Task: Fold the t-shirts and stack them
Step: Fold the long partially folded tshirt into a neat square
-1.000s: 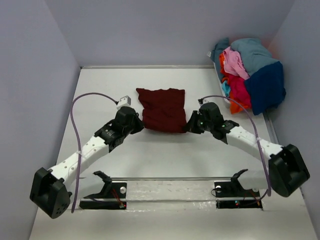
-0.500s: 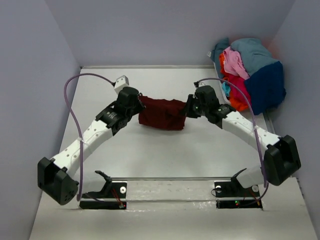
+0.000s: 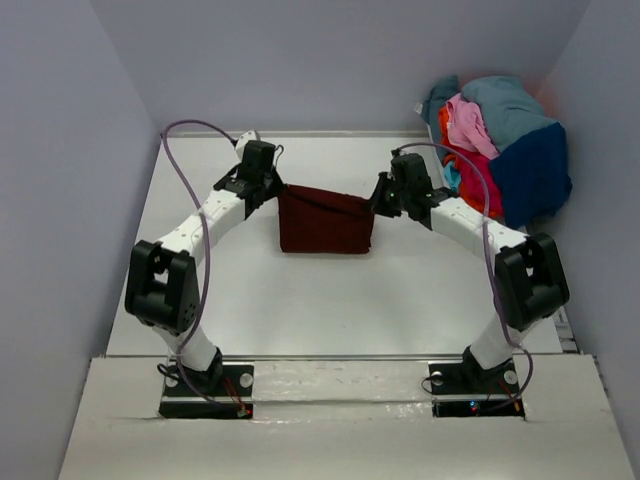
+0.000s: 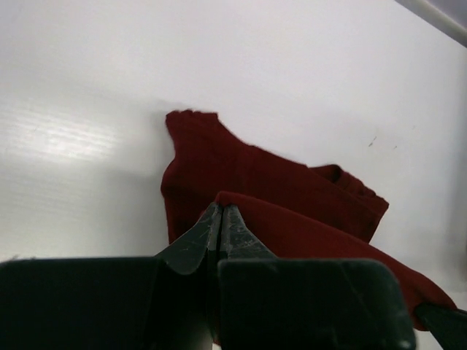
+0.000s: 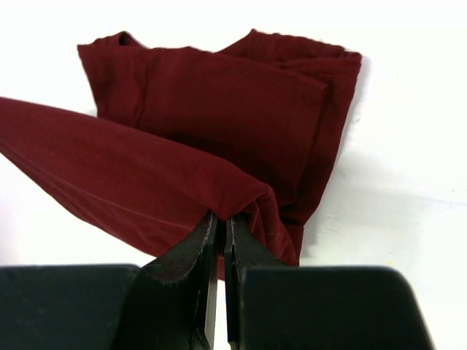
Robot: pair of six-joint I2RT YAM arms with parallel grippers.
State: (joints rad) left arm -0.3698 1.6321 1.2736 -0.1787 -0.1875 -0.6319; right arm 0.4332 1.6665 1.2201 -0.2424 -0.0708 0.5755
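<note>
Near edge carried further up frame than before, maroon shirt (image 3: 325, 222) at centre, left end effector (image 3: 277, 190) and right end effector (image 3: 376, 203) each clamped on a corner, remainder lying on desk (image 3: 330, 300), other shirts (image 3: 500, 150) heaped upper right.

Pale lavender walls (image 3: 300, 60) at top and both sides of frame, enclosing a white table (image 3: 330, 300); soft, even light, faint glare near bottom edge.
</note>
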